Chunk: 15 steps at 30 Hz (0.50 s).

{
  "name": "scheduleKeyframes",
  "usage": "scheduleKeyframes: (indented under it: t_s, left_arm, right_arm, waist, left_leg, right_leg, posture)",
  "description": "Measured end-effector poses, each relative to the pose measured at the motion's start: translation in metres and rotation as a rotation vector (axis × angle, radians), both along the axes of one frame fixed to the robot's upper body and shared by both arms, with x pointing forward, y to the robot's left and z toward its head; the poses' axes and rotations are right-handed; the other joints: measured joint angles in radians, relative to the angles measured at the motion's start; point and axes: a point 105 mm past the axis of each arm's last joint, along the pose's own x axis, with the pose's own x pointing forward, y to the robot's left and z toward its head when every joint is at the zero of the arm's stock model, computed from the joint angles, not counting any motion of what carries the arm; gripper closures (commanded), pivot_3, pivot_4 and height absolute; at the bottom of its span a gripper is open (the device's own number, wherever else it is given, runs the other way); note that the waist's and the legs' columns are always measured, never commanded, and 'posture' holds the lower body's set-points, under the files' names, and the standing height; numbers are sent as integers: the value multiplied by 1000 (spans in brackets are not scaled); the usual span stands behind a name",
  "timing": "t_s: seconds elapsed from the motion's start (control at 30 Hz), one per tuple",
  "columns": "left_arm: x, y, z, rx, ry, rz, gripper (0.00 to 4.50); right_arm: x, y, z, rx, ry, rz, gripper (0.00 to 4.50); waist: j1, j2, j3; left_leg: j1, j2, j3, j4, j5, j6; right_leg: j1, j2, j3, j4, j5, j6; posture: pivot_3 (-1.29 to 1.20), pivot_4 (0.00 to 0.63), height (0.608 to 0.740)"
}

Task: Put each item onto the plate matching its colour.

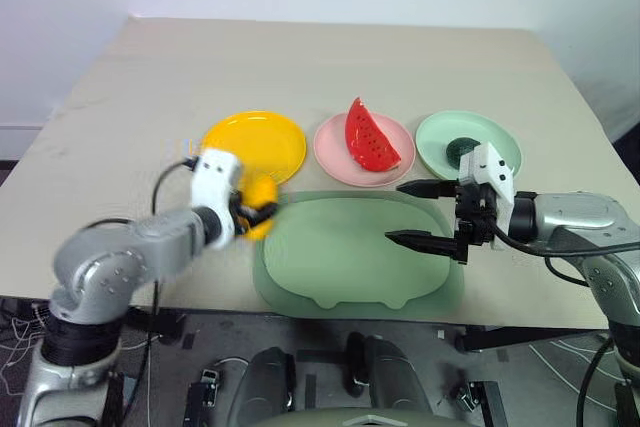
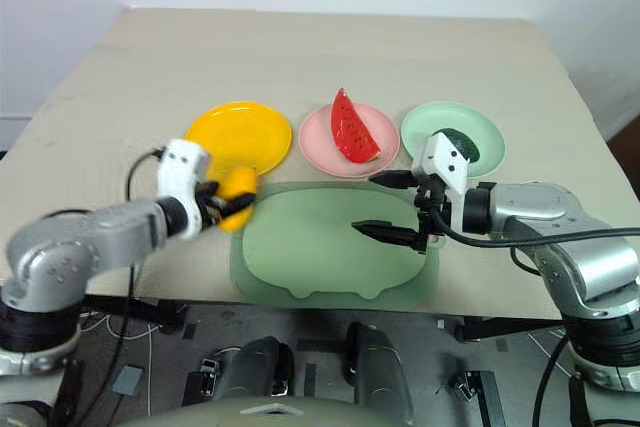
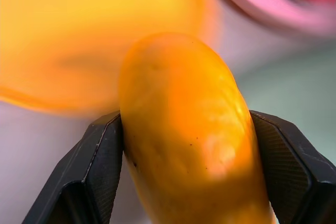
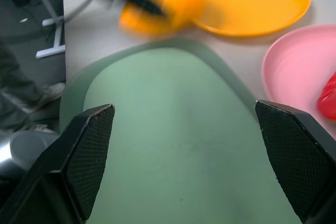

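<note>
My left gripper (image 1: 262, 213) is shut on the yellow mango (image 1: 256, 197), which it holds just above the table beside the near edge of the yellow plate (image 1: 255, 137). In the left wrist view the mango (image 3: 184, 129) sits clamped between both black fingers (image 3: 97, 166). The red watermelon wedge (image 1: 370, 137) lies on the pink plate (image 1: 330, 150). On the mint green plate (image 1: 440, 132) rests the dark avocado (image 1: 462, 150). My right gripper (image 1: 395, 212) hovers open and empty over the mat's right part, in front of the green plate.
The big green pig-shaped mat (image 1: 340, 262) lies at the table's near edge, in front of the three plates. Beige tabletop (image 1: 320, 57) stretches behind the plates to a white wall. Cables and floor show below the front edge.
</note>
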Motion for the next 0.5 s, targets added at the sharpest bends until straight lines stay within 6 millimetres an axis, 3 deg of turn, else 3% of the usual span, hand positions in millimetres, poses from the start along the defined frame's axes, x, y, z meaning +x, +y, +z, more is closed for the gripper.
scheduleKeyframes:
  t_s: [0.13, 0.23, 0.4, 0.5]
  left_arm:
    - [33, 15, -1, 30, -13, 37, 1210]
    - [57, 8, -9, 35, -2, -2, 1210]
    - [75, -7, -8, 52, -33, -74, 1210]
    - [78, -13, -10, 55, -42, -101, 277]
  right_arm:
    - [1, -4, -10, -11, 25, -23, 0]
    - [0, -2, -18, -15, 44, -32, 0]
    - [0, -5, -24, -19, 54, -74, 0]
    - [-4, -8, -25, -20, 50, -98, 0]
  waist:
    - [1, 0, 0]
    - [0, 0, 0]
    - [-4, -1, 0]
    - [-3, 0, 0]
  left_leg:
    - [-1, -1, 1, 0, -2, 3]
    - [-3, -1, 1, 0, -2, 4]
    - [-6, 0, 1, 0, -2, 4]
    - [-5, 0, 1, 0, -2, 4]
  right_leg:
    - [0, -2, 0, -2, -1, -2]
    - [-1, -2, 0, -3, 1, -2]
    - [-3, -1, -1, -4, 1, 0]
    - [-3, -2, -1, -3, 1, 0]
  posture:
    - [0, 150, 740]
    - [0, 150, 740]
    - [0, 150, 740]
    - [0, 150, 740]
